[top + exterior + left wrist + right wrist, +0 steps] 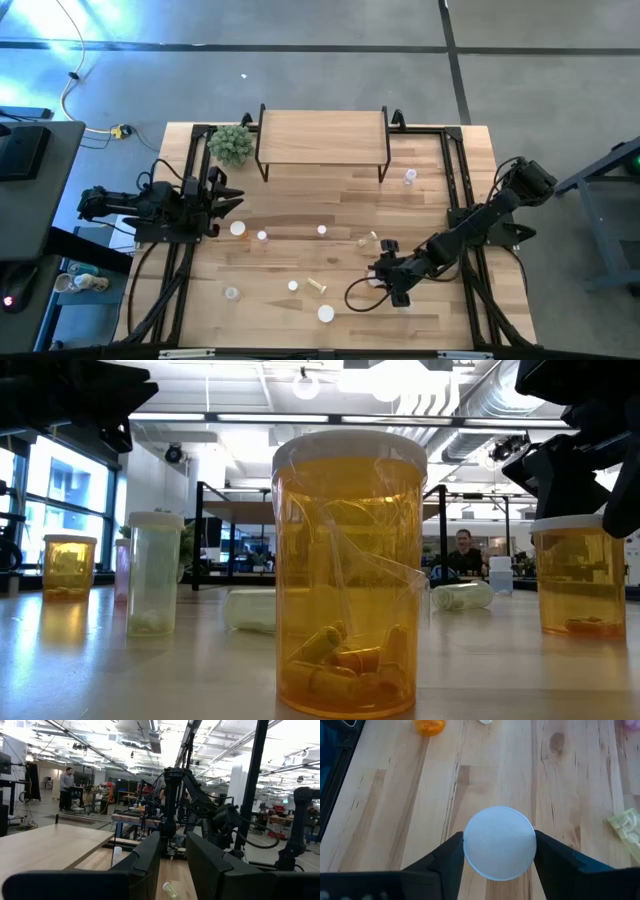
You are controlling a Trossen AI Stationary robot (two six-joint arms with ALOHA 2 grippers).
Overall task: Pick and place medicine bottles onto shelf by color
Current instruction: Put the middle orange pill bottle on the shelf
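My right gripper [499,851] is over the table's near right part, its fingers closed in on either side of an upright orange medicine bottle [580,575] with a white cap [500,842]. Several more medicine bottles stand or lie on the wooden table: a large-looking orange one [350,575] nearest the low camera, a yellow-green one [316,286] on its side, and a pale one [410,177] by the shelf. The shelf [322,135] stands on its black legs at the far middle. My left gripper [172,865] waits open at the table's left edge. My right gripper has the bottle's white cap between its two fingers, one finger [447,857] against the cap's rim [469,845] and the other on the opposite side. The fingers come slanting down from the table's right. The bottle stands upright with its base on the table.
A small green plant [232,143] sits by the shelf's left end. Black frame rails [458,190] run along both table sides. A lying yellow-green bottle [627,827] is close beside my right gripper. Bare wood lies between the bottles and the shelf.
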